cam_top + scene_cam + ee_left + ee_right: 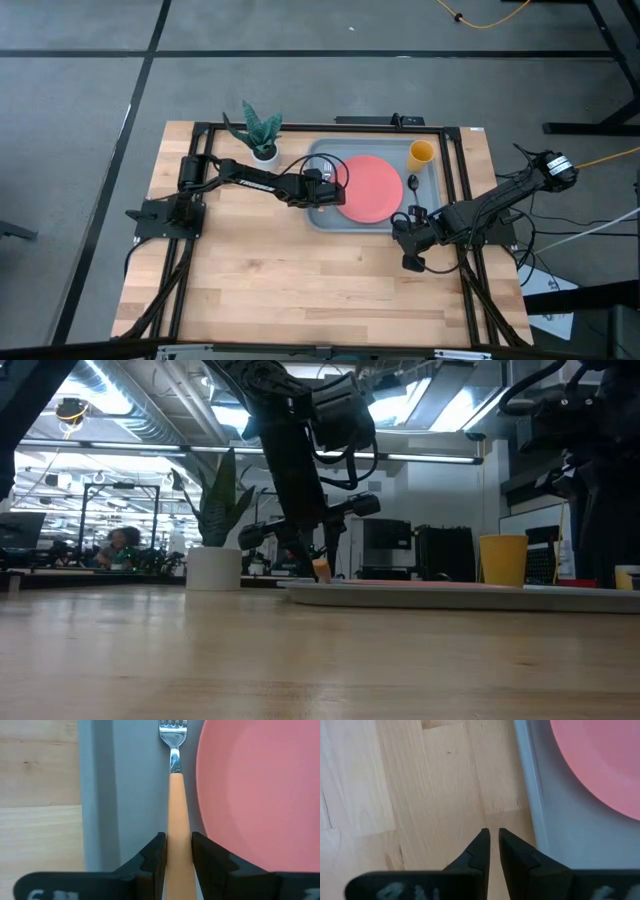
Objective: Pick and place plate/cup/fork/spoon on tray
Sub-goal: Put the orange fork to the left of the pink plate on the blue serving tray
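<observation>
Plant pot (pixel 264 152): I see it standing on the tabletop (pixel 290 275) just beyond the tray's left end.
Left end effector (pixel 178 851): I see it over the tray's left edge, fingers (pixel 152 854) clamped on the fork's tan handle.
Fork (pixel 176 810): lies along the tray floor, tines pointing away from the wrist, just beside the plate's rim.
Tray (pixel 322 219): sits at the tabletop's far centre.
Plate (pixel 372 188): rests in the tray's middle.
Cup (pixel 421 154): upright in the tray's far right corner.
Right end effector (pixel 493 849): I see it over bare wood just off the tray's near right corner, fingers almost together, holding nothing.
</observation>
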